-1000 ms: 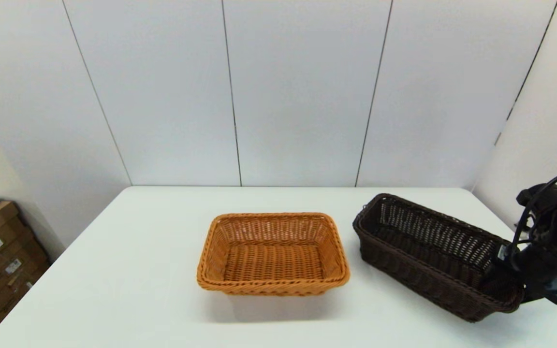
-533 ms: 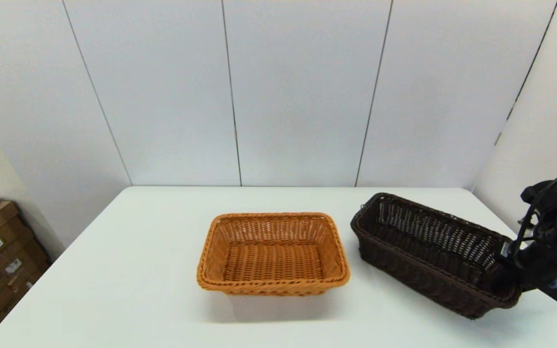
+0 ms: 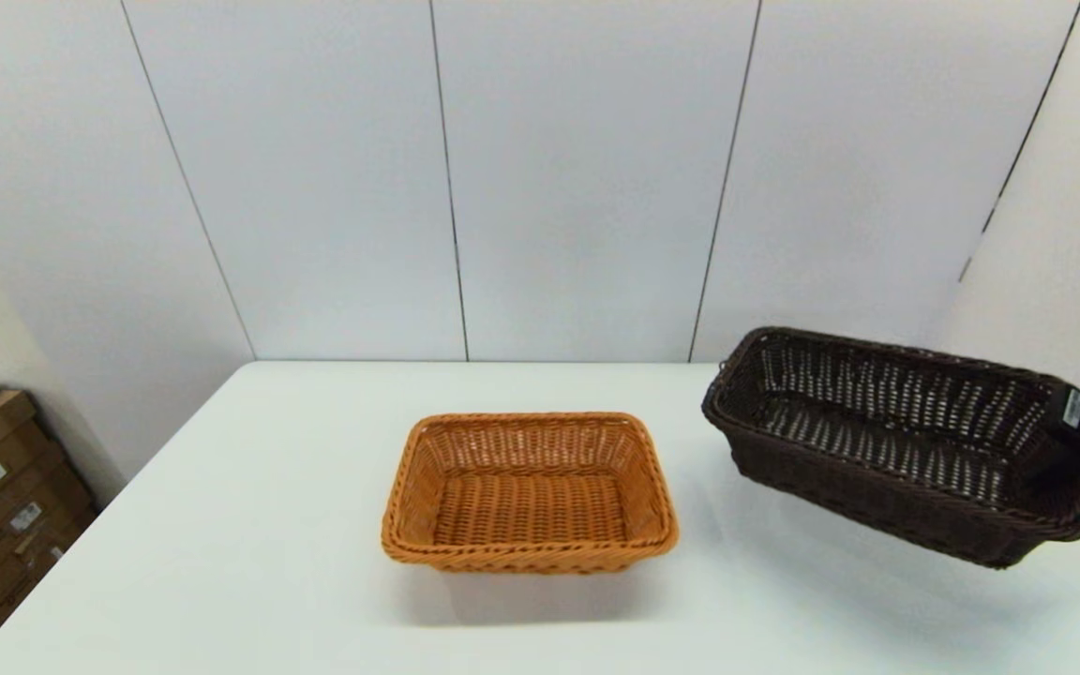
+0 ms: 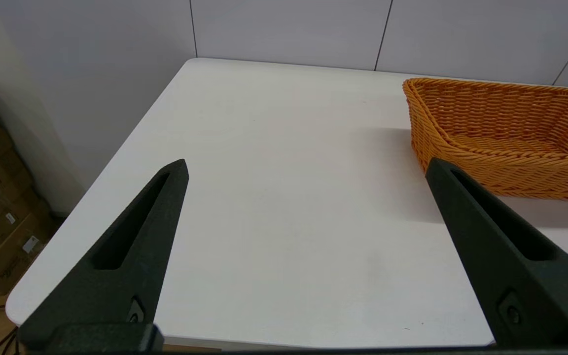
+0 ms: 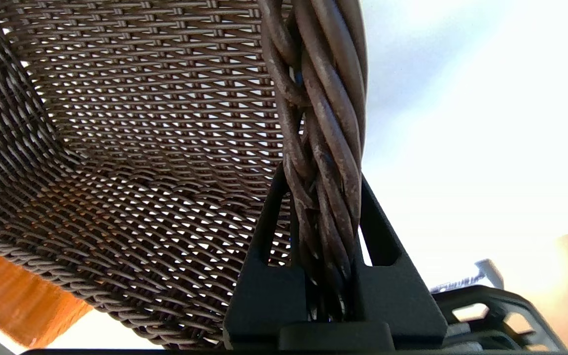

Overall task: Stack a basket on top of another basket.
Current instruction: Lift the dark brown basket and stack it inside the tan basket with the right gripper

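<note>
The white table (image 3: pixel 249 562) is the biggest thing here, and the dark basket (image 3: pixel 896 441) has just gone up off it. A second ago it sat on the table at the right side; now it hangs in the air there, tipped a little, with its shadow on the table below. That means the pick-up part looks done, and the next part is likely to carry it left over the orange basket (image 3: pixel 529 492). The dark basket is long, nearly black, with holes in its woven sides and a twisted rim. The orange basket sits flat in the middle of the table, open side up, with nothing in it. The right gripper (image 5: pixel 324 217) pinches the dark basket's twisted rim between its two fingers at the far right end. The left gripper (image 4: pixel 306 167) waits off to the left with its fingers wide apart, holding nothing.
</note>
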{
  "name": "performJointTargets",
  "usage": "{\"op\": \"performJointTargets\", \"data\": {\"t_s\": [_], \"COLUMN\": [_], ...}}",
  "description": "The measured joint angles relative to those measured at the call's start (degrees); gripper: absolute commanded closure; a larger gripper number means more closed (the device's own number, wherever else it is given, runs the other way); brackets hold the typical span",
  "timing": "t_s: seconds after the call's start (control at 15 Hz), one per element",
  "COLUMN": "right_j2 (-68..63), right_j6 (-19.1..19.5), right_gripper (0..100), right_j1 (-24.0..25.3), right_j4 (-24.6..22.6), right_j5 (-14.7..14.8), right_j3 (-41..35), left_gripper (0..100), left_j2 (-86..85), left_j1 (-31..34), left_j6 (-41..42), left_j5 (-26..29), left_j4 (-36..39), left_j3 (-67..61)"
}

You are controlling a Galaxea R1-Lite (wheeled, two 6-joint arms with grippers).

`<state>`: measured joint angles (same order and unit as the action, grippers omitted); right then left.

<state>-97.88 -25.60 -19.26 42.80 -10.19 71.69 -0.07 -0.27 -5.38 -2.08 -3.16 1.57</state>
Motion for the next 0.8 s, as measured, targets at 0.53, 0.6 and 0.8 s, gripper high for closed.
{"op": "performJointTargets", "data": {"t_s": [0.53,0.6,0.8], "right_j2": [16.15,17.07,18.86], "right_j6": [2.56,2.45,1.76], "right_gripper": [100,100,100], "right_j1": [2.4,3.97,10.14], "right_j4": [4.46,4.94,5.73], "right_j5": [-9.68,-9.76,-10.03], "right_j3": [3.52,3.56,3.61], "left_gripper": [0,0,0], "left_j2": [0.0,0.0,0.0], "left_j1": [0.0,0.0,0.0], "left_j6": [-0.02,-0.02,0.0], "left_j5": [0.0,0.0,0.0], "left_j4": [0.0,0.0,0.0], "left_j3": [0.0,0.0,0.0]}}
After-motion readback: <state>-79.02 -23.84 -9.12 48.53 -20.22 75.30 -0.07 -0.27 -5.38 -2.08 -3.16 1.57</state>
